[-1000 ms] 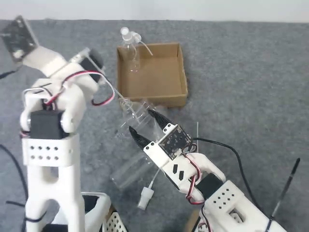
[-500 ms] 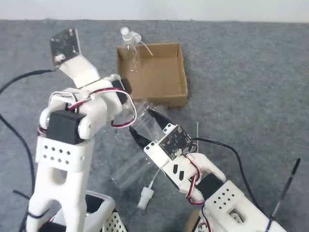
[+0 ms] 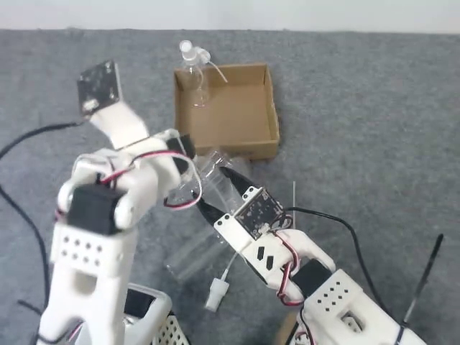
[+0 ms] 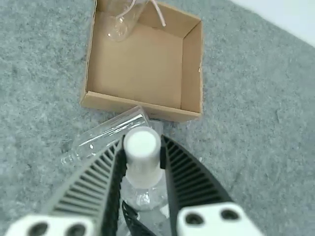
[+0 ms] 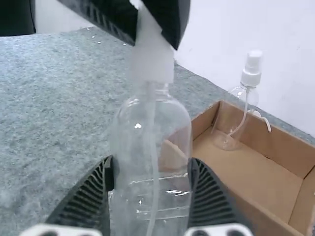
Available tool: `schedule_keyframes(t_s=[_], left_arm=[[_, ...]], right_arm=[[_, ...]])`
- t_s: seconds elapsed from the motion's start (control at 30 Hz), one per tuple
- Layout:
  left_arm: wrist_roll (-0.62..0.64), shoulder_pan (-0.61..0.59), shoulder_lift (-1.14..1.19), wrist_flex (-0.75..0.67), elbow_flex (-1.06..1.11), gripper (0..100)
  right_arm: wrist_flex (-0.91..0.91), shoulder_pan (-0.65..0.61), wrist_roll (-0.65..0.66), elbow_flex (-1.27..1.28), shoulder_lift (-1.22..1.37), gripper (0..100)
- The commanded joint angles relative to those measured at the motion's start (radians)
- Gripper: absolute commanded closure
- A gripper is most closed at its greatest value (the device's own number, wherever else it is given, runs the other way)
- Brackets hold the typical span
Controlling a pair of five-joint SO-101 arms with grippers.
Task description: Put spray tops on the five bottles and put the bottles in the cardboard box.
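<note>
It looks like a robotics lab bench: a grey felt-covered table [image 3: 374, 108] against a plain white wall [image 3: 302, 13], with loose black cables [image 3: 359, 253] and an exposed circuit board [image 3: 256, 210].

the bottle [image 5: 150, 147] is clear plastic, smooth and glossy, with bright glints on its wall; a second bottle [image 3: 194, 79] looks the same. the spray top [image 4: 142, 146] is white plastic, smooth and matt. the cardboard box [image 3: 272, 108] is plain brown card, matt. the left gripper [image 4: 142, 140] and right gripper [image 5: 151, 167] have black matt plastic fingers [image 4: 91, 189] with ribbed faces. the arm shells [image 3: 93, 244] are smooth white plastic. the table [image 3: 359, 100] wears grey, rough, felt-like cloth.
</note>
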Motion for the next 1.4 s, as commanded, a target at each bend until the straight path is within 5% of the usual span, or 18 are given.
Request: schedule_keyframes(t_s=[0.0,0.23,0.43,0.7,1.13,1.37], left_arm=[[-0.057,0.020,-0.117,-0.058,0.079,99],[-0.123,0.020,-0.258,-0.193,0.291,96],[-0.117,0.018,-0.316,-0.198,0.294,79],[-0.117,-0.002,-0.351,-0.195,0.226,77],[-0.114,-0.359,-0.425,-0.203,0.165,77],[-0.008,-0.505,-0.425,-0.250,0.249,77]], right_arm=[[-0.019,0.005,0.009,-0.020,-0.018,99.2],[-0.019,0.005,0.011,-0.020,-0.018,99.2],[-0.021,0.005,0.011,-0.006,-0.018,99.2],[-0.022,0.005,0.011,0.006,-0.018,99.2],[-0.030,0.001,0.011,-0.005,-0.019,99.2],[-0.019,-0.001,0.008,-0.009,-0.189,99.2]])
